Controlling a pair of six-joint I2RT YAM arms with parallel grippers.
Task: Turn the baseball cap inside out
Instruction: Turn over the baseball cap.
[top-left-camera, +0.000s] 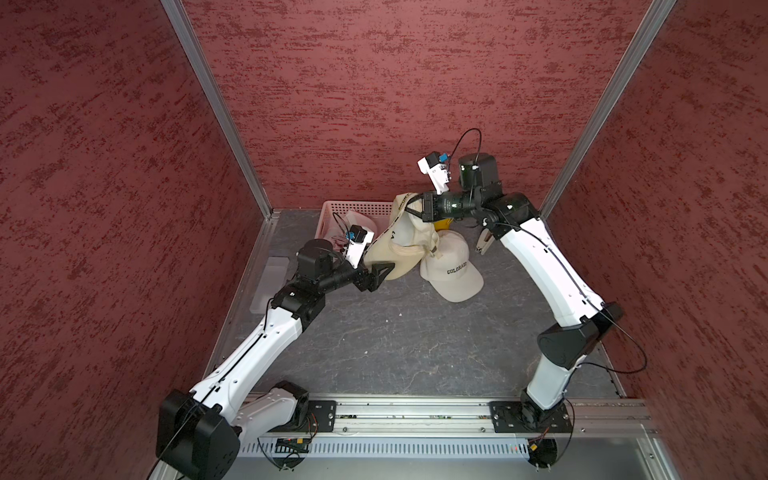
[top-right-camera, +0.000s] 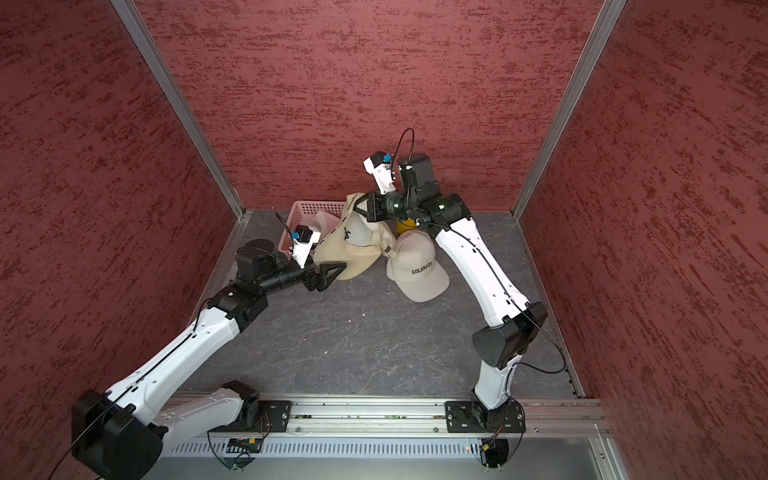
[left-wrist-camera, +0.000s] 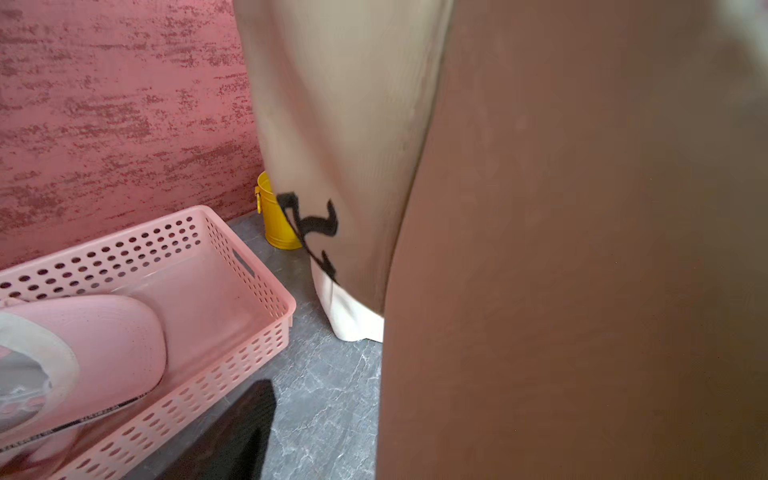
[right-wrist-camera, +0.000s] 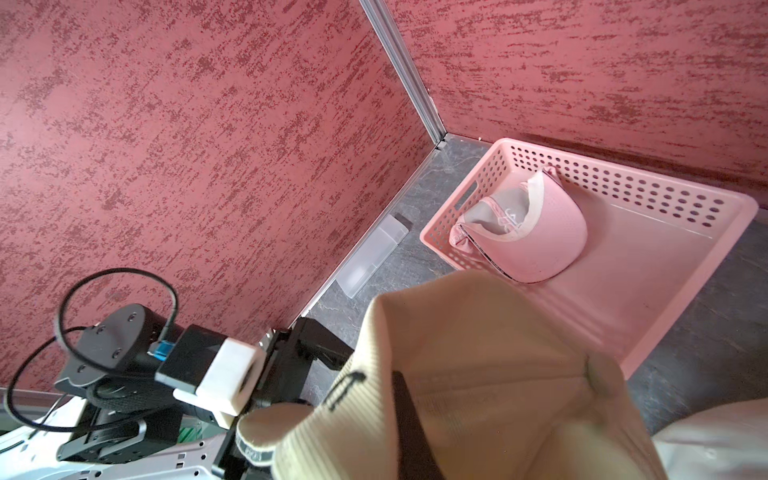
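A cream baseball cap (top-left-camera: 399, 245) (top-right-camera: 353, 249) hangs over the far middle of the table. My right gripper (top-left-camera: 415, 208) (top-right-camera: 360, 205) is shut on its upper rim; in the right wrist view one dark finger (right-wrist-camera: 405, 407) presses the cap's ribbed fabric (right-wrist-camera: 478, 353). The left gripper (top-left-camera: 384, 270) (top-right-camera: 334, 270) stands open at the low brim. In the left wrist view one finger (left-wrist-camera: 245, 424) shows with bare table between it and the brim (left-wrist-camera: 582, 249). The other finger is hidden behind the brim. Black stitching marks the crown (left-wrist-camera: 316, 224).
A white COLORADO cap (top-left-camera: 451, 270) (top-right-camera: 417, 270) lies just right of the held cap. A pink basket (top-left-camera: 353, 205) (left-wrist-camera: 232, 266) (right-wrist-camera: 665, 199) at the back holds a pink cap (right-wrist-camera: 536, 232). A yellow cup (left-wrist-camera: 272, 216) stands by the back wall, a clear box (top-left-camera: 270, 282) along the left wall.
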